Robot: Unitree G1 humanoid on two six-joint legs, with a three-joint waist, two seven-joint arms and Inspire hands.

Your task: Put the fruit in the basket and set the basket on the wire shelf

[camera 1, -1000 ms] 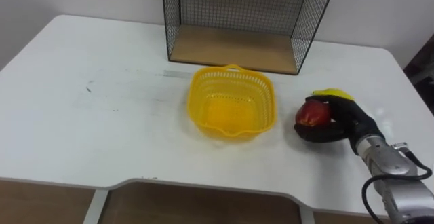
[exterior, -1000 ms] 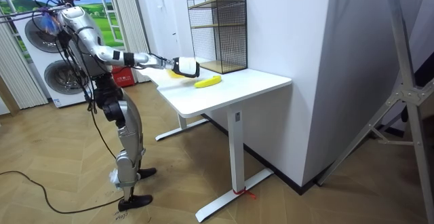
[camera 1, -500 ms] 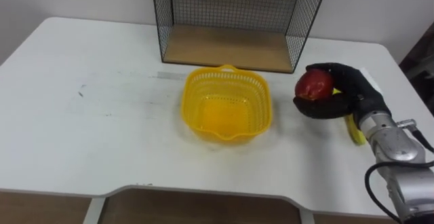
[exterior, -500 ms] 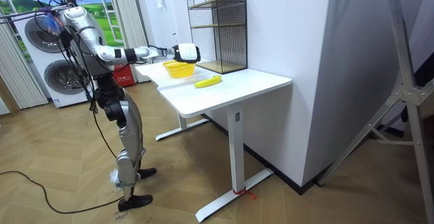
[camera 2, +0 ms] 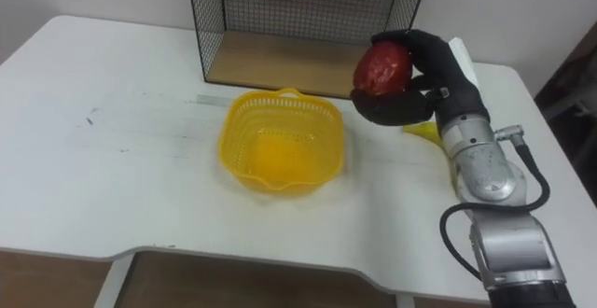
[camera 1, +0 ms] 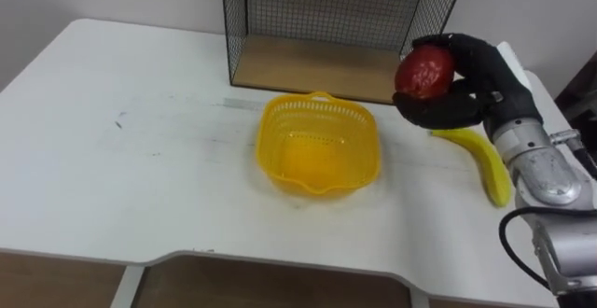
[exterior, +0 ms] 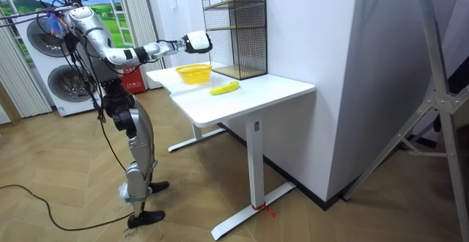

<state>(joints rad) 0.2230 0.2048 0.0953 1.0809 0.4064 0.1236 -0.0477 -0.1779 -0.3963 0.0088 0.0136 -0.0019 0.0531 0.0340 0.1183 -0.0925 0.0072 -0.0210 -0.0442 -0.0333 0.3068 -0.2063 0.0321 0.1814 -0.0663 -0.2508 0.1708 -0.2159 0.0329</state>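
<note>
My right hand (camera 1: 466, 89) (camera 2: 420, 84) is shut on a red apple (camera 1: 424, 72) (camera 2: 381, 68), held in the air to the right of the basket and a little beyond it. The yellow mesh basket (camera 1: 319, 144) (camera 2: 284, 140) stands empty on the white table (camera 1: 140, 168), in front of the black wire shelf (camera 1: 336, 28) (camera 2: 298, 19). A banana (camera 1: 483, 161) lies on the table at the right, under my forearm. In the room view I stand at the table's long front side with the right hand (exterior: 196, 42) raised over the basket (exterior: 193, 72); the banana (exterior: 224, 88) lies beside it.
The wire shelf has a wooden bottom board (camera 1: 317, 68) that faces the basket. The table's left half is bare white surface with faint marks. In the room view, washing machines (exterior: 44, 66) stand behind me and a white wall rises beside the table.
My right hand has lifted the apple off the table and carried it up and toward the basket. The banana it covered now lies in the open.
</note>
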